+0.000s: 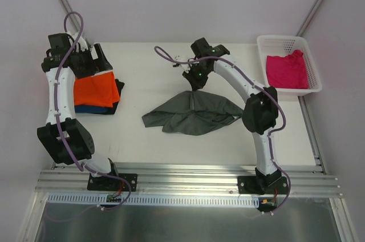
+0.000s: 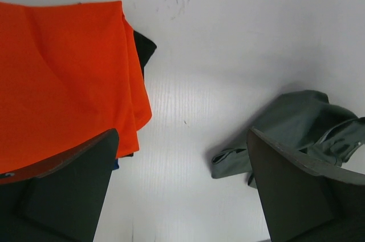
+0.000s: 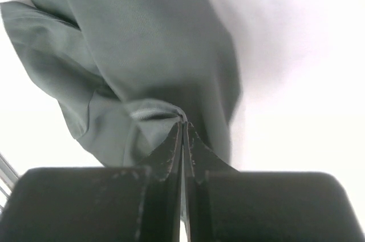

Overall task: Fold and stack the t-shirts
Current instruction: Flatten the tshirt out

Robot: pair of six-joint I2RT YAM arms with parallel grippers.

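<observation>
We find the right gripper [image 3: 183, 126] clenched on a pinch of the dark grey t-shirt [image 1: 191, 115] at the centre of the top view. The cloth rises to a peak under the fingers. The rest lies crumpled on the table [image 1: 159, 65]. The left gripper [image 2: 181, 139] stands released, jaws wide, holding nothing, above the stack at the left of the frame. The orange t-shirt [image 1: 94, 91] lies folded on top there, with the edge of a blue t-shirt [image 1: 85, 108] showing beneath it. The magenta t-shirt [image 1: 287, 69] lies inside the white basket [image 1: 279, 39], upper right.
</observation>
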